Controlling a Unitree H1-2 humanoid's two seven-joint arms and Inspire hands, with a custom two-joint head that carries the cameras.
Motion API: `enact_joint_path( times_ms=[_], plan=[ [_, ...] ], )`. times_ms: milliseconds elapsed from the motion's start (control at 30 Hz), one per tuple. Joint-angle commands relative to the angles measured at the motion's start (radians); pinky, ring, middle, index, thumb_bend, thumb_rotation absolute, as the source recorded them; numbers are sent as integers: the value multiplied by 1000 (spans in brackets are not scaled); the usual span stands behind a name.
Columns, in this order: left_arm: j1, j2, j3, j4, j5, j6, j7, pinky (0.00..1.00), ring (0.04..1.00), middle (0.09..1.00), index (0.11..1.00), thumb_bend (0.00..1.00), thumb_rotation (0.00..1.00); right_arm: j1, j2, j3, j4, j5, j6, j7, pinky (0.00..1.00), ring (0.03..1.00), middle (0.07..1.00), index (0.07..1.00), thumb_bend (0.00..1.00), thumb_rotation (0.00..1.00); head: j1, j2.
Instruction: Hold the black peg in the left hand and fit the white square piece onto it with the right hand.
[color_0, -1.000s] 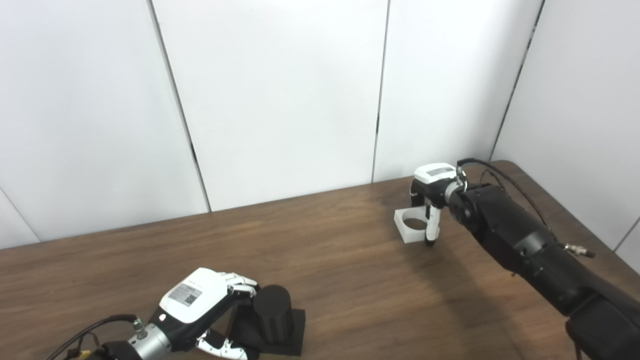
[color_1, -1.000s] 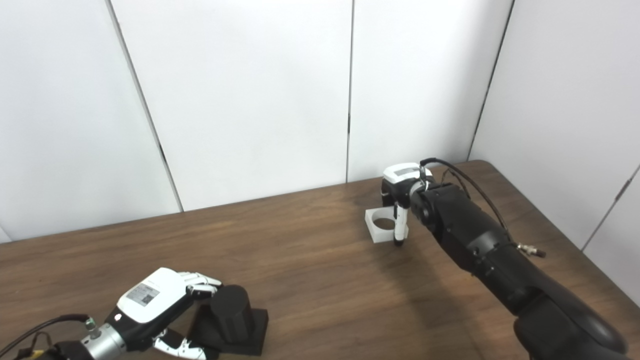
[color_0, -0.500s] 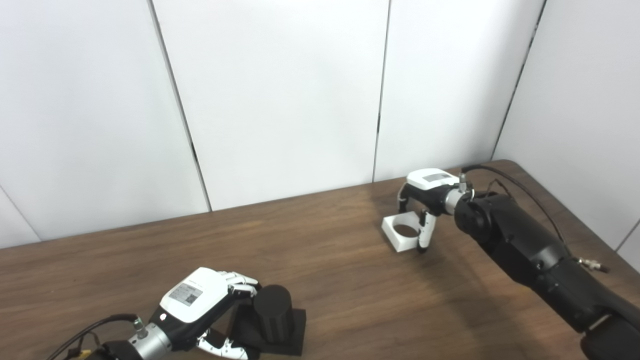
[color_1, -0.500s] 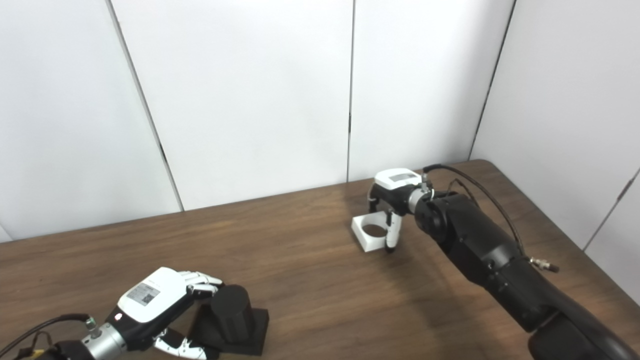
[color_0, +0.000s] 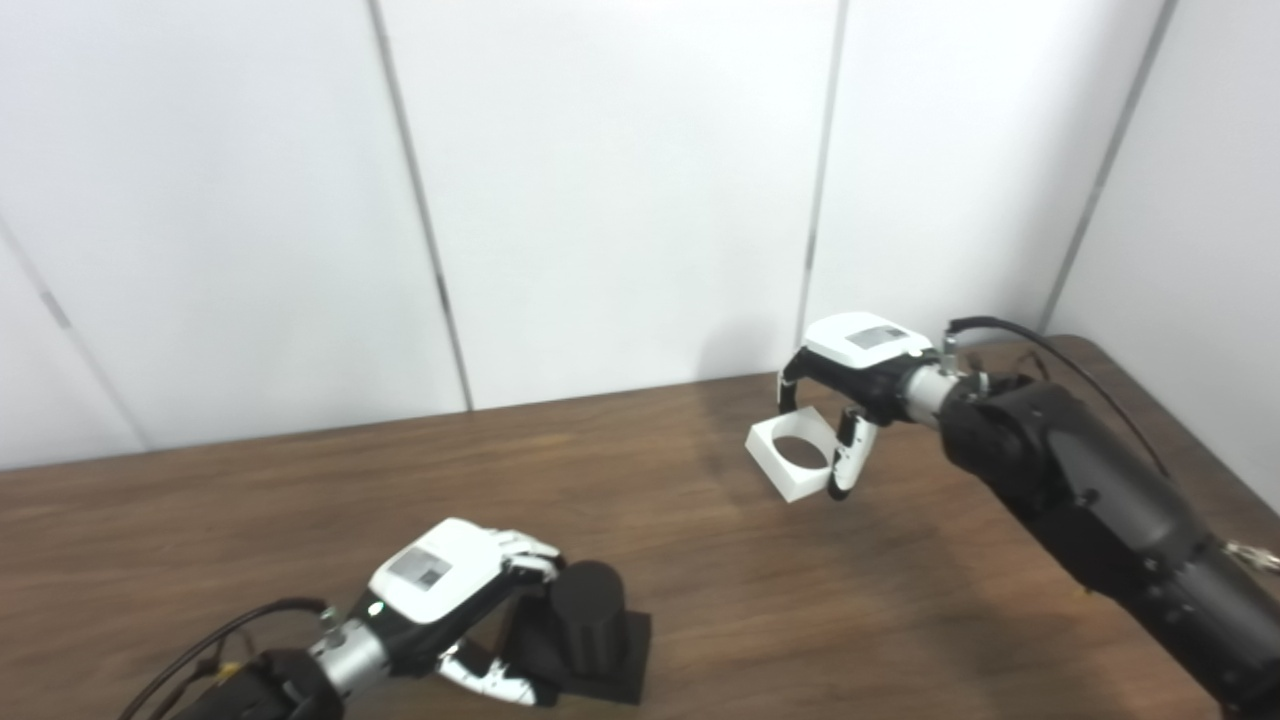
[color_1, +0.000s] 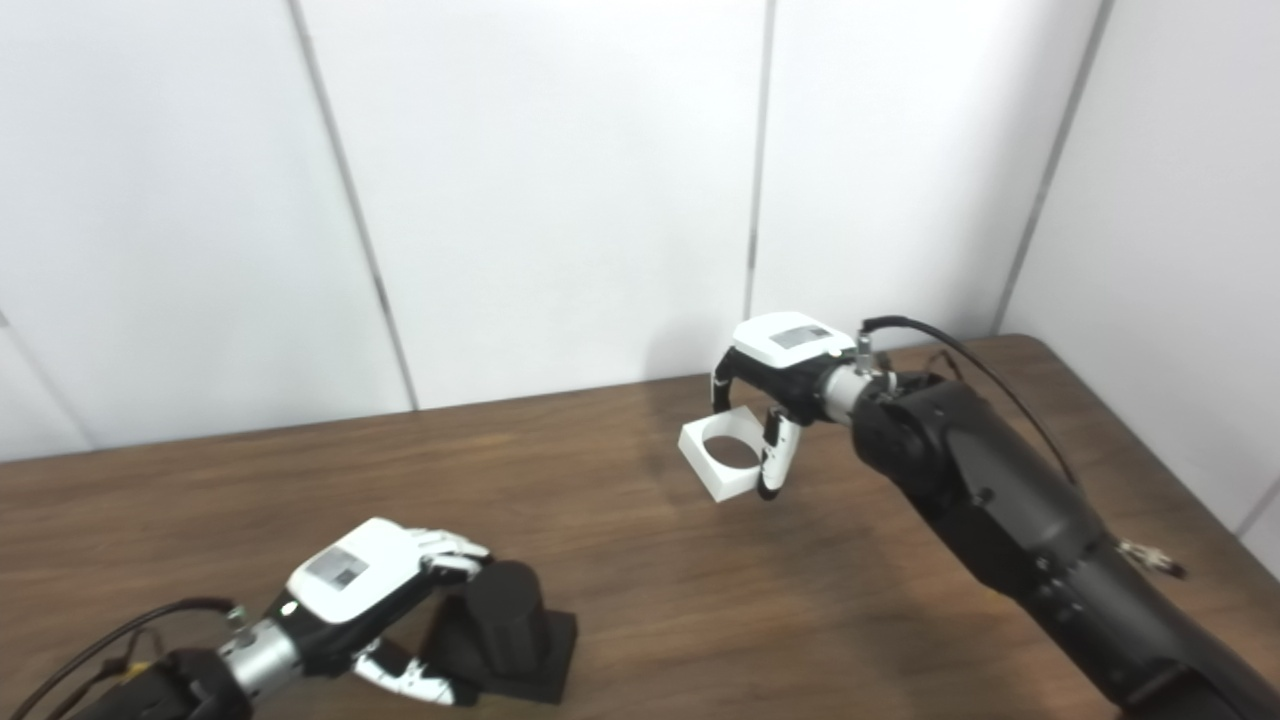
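- Fingers (color_0: 520, 550) of the left hand (color_0: 440, 590), at the lower left of the frame, curl around the black peg (color_0: 590, 630); the white fingertips sit against the top of the cylinder on its left side, and the thumb lies low in front, near the base.
- Standing upright on its flat square black base (color_0: 625, 665), the peg is in the lower middle of the frame, and the base rests on the brown wooden table (color_0: 300, 500).
- Farther back, right of centre, the right hand (color_0: 850, 375) pinches the white square piece (color_0: 790, 455): one finger comes down along its right edge and others hook over its far side (those are partly hidden by the palm).
- That piece is tilted, its round hole facing up and toward the camera, and it looks lifted clear of the tabletop, with a faint shadow on the wood beneath it.
- Peg and piece are well apart, with bare wood between them.
- Behind the table stand white wall panels (color_0: 620, 180) with dark seams.
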Motion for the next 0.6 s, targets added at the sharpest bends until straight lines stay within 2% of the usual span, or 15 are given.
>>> enact_joint_path(
  times_ms=[0, 133, 300, 467, 567],
  plan=[
    [57, -14, -66, 54, 94, 16, -102, 713, 800, 802, 493, 521, 78, -39, -25, -28, -56, 20, -28, 5, 833, 867, 778, 479, 521, 129, 25, 8],
    [52, -28, -68, 61, 96, 15, -91, 729, 800, 801, 493, 521, 79, -42, -30, -29, -111, 36, -45, 36, 817, 856, 774, 479, 521, 129, 84, 21],
    [44, -46, -71, 65, 105, 31, -98, 752, 802, 800, 494, 520, 80, -44, -27, -35, -155, 56, -72, 59, 788, 844, 768, 479, 521, 130, 124, 36],
    [40, -61, -71, 57, 96, 64, -125, 764, 815, 808, 495, 519, 82, -28, 6, -51, -209, 96, -47, 87, 735, 830, 771, 479, 521, 129, 144, 47],
    [39, -67, -75, 58, 100, 70, -130, 773, 825, 812, 495, 519, 84, -13, 30, -47, -239, 101, -37, 102, 737, 838, 781, 480, 522, 129, 147, 49]
  ],
)
